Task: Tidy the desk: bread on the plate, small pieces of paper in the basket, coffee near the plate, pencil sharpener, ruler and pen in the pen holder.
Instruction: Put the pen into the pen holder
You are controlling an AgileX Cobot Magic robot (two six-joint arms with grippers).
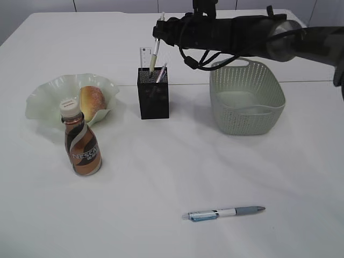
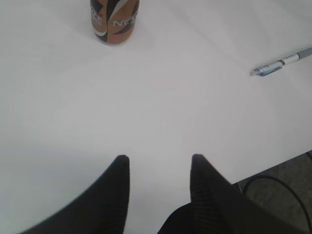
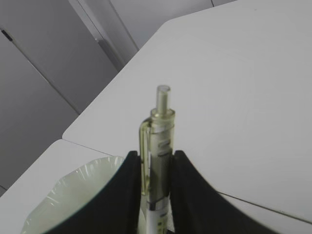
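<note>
Gripping a pale pen (image 1: pixel 155 54) with the right gripper (image 1: pixel 159 33) directly above the pen holder (image 1: pixel 153 92).

Right gripper: fingers (image 3: pixel 127 195) closed on the pale pen's barrel, clip end upward; the pen's lower end reaches into the pen holder's mouth. Pen holder contents: a ruler (image 1: pixel 145 57) and a pink-tipped item, both standing upright. Left of the pen holder: plate (image 1: pixel 43 99) with bread (image 1: pixel 92 101) on it; coffee bottle (image 1: pixel 81 140) upright, just in front of the plate. Right of the pen holder: basket (image 1: pixel 247 97). Well in front of the pen holder: a blue pen (image 1: pixel 223 213) lying flat on the table (image 1: pixel 172 177). Left gripper (image 2: pixel 158 161): fingers parted, holding nothing, above bare table, apart from the coffee bottle and the blue pen.
</note>
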